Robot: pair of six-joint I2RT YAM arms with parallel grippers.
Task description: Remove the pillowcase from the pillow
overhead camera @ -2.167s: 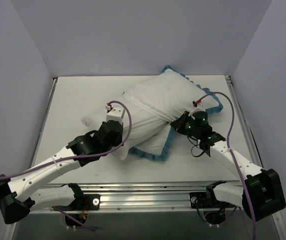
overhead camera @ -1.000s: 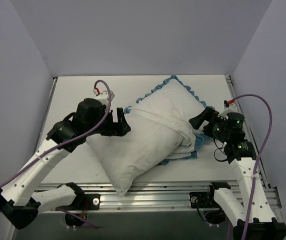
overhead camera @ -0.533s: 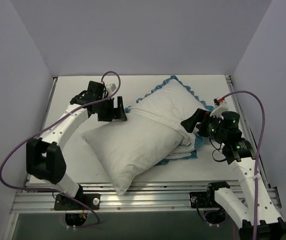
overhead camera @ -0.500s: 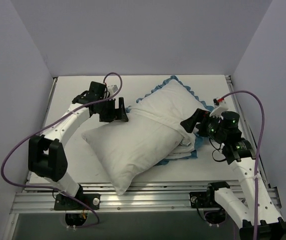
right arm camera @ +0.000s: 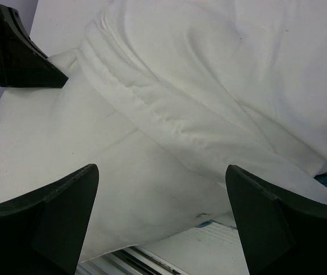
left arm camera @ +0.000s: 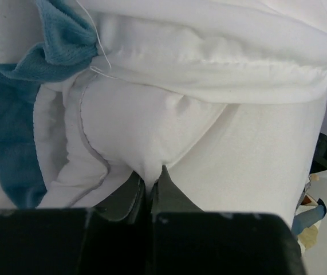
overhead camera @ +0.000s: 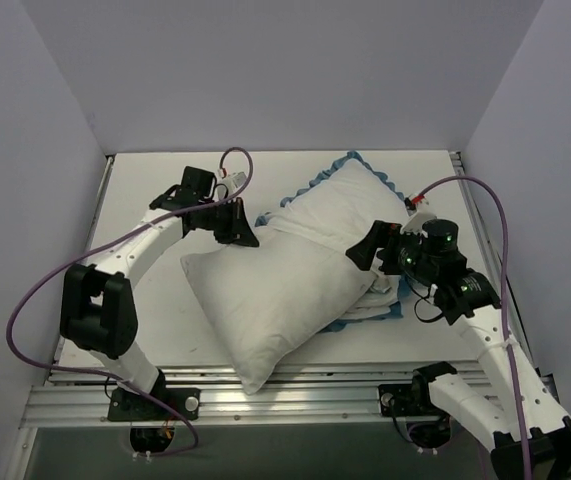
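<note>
left wrist view: pillow edge pinched, cover not yet pulled away

my left gripper [left arm camera: 150, 182] is closed tight on a fold of white cloth just below the stitched hem [left arm camera: 209, 66] of the pillowcase [left arm camera: 237, 23]. a grey seam runs round that bulge, so i take it for an edge of the pillow [left arm camera: 123, 129] and not the cover. the teal ruffle [left arm camera: 8, 114] lies just to the left of the pinch. my right gripper [right arm camera: 162, 167] hangs with its fingers wide apart above the rolled hem, holding nothing.

seen from above, the pillow lies slantwise on the surface [overhead camera: 130, 190]. its near-left half is bare and its far-right half sits inside the pillowcase, whose opening crosses the middle. my left gripper is on the far edge of the bare half, close to the hem, my right just beside the hem on the right.

i judge the step to be anchoring the pillow before stripping the cover. next, my right gripper should drop onto the hem, close on the thin cover alone and draw it far-right while the left holds firm. catching the pillow along with the cover would stall the pull.
</note>
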